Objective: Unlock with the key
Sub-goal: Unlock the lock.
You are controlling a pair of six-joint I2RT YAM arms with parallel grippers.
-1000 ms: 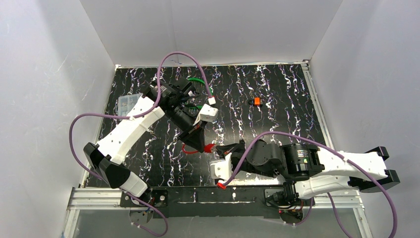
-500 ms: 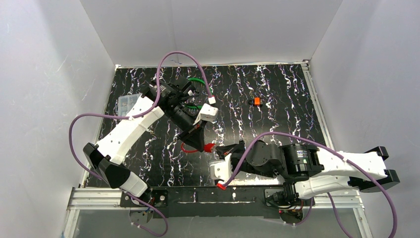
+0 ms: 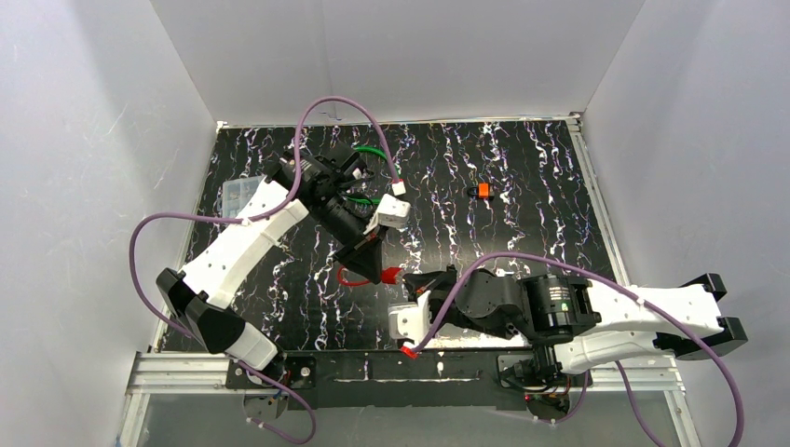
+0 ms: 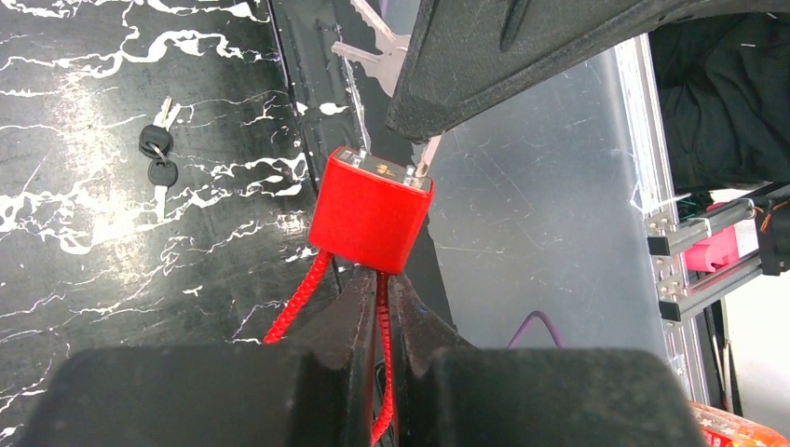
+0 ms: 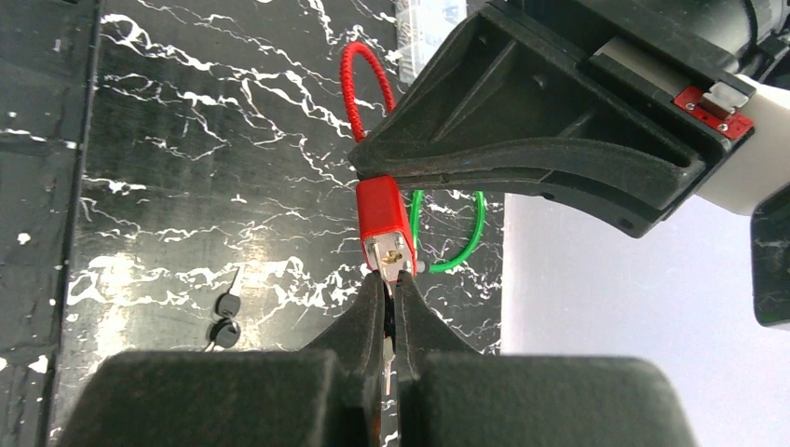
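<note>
A red padlock point(image 3: 392, 276) with a red cable loop point(image 4: 296, 303) hangs above the table's near middle. My left gripper point(image 4: 382, 279) is shut on the red cable just under the padlock body point(image 4: 373, 209). My right gripper point(image 5: 391, 279) is shut on a silver key point(image 5: 387, 358). Its tip point(image 4: 427, 154) touches the padlock's silver face point(image 5: 391, 250), beside the brass keyway. In the top view my right gripper point(image 3: 416, 279) meets my left gripper point(image 3: 373, 268) at the padlock. Other keys of the bunch point(image 4: 373, 51) hang under the right fingers.
Two black-headed keys point(image 4: 156, 160) lie on the black marbled table; they also show in the right wrist view point(image 5: 224, 321). A green cable lock point(image 3: 373, 154) lies at the back. An orange object point(image 3: 480, 191) lies back right, a clear box point(image 3: 239, 191) at the left edge.
My right arm has shifted a little left, toward the padlock. The left arm and the padlock have barely moved.
</note>
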